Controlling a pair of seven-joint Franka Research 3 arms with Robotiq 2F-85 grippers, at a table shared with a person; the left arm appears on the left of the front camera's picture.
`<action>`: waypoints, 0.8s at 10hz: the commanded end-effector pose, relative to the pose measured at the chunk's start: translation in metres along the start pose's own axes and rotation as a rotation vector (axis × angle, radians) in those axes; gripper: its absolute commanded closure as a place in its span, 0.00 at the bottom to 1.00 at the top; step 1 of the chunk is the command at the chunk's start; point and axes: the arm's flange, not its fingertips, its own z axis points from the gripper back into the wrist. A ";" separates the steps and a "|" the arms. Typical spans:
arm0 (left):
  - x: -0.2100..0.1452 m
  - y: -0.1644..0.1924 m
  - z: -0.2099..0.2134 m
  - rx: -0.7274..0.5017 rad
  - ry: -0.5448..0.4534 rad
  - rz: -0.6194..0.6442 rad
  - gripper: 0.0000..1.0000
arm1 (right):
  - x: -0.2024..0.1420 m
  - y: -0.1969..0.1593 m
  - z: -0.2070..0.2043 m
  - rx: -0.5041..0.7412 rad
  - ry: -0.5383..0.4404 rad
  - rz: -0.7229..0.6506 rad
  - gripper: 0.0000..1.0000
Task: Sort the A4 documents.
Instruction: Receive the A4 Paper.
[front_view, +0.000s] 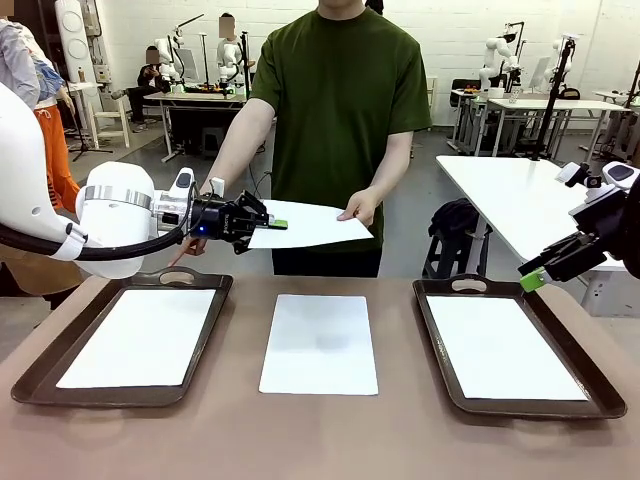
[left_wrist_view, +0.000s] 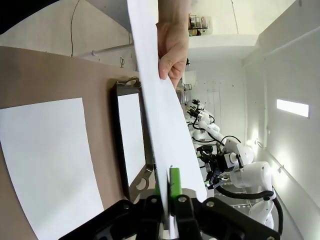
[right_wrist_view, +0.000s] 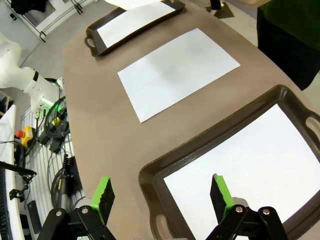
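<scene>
A white A4 sheet (front_view: 310, 225) hangs in the air over the table's far edge. My left gripper (front_view: 272, 224) is shut on its left edge, while the person's hand (front_view: 360, 209) holds its right edge. In the left wrist view the green pads (left_wrist_view: 174, 181) pinch the sheet (left_wrist_view: 165, 115) below the person's hand (left_wrist_view: 172, 50). A second sheet (front_view: 320, 343) lies flat on the table's middle. Further sheets lie in the left tray (front_view: 145, 335) and in the right tray (front_view: 505, 347). My right gripper (front_view: 535, 277) hovers open above the right tray, nothing between its fingers (right_wrist_view: 220, 192).
Two dark brown trays with handles flank the middle sheet, the left tray (front_view: 40, 375) and the right tray (front_view: 435, 340). The person stands at the far edge. A dark stool (front_view: 455, 235) and white tables stand behind.
</scene>
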 end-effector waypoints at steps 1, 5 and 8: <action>0.000 0.003 -0.002 -0.029 -0.020 -0.012 1.00 | -0.001 0.000 -0.002 0.000 0.004 0.009 0.00; -0.003 0.002 -0.001 -0.018 -0.016 -0.027 1.00 | -0.001 0.000 -0.002 0.000 0.004 0.009 0.00; -0.001 0.001 0.000 0.001 0.000 0.000 1.00 | -0.001 0.000 -0.002 0.000 0.004 0.009 0.00</action>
